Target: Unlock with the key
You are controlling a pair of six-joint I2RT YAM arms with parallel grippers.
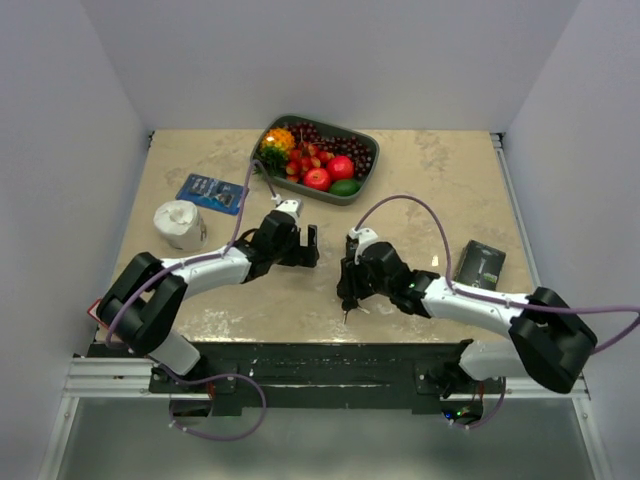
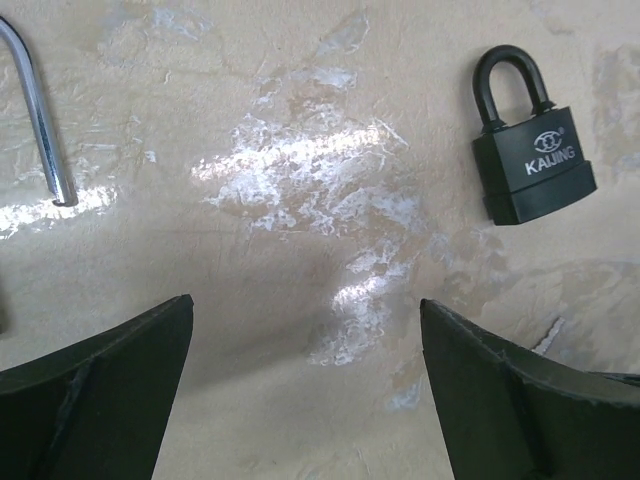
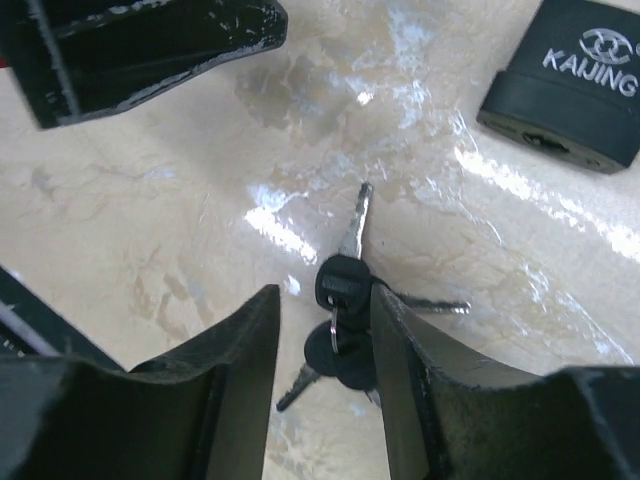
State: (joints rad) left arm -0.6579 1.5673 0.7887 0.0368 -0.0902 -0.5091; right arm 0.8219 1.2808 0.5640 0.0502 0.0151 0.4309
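White walls close in a beige marble table (image 1: 450, 170), and we read it from the left. Our left hand (image 1: 308, 245) hovers low with its fingers wide apart and nothing between them. Its camera shows a bare steel hook (image 2: 40, 120) at one side and the black padlock (image 2: 533, 160) lying flat at the other, its shackle looking closed. Further right the keys (image 3: 340, 285) lie on the table near the padlock. Our right hand (image 3: 325, 292) straddles them with its fingers apart, one key head close against a finger but not yet pinched. We judge the task barely begun: the keys must be gripped and lifted, then one put into the keyhole and turned.
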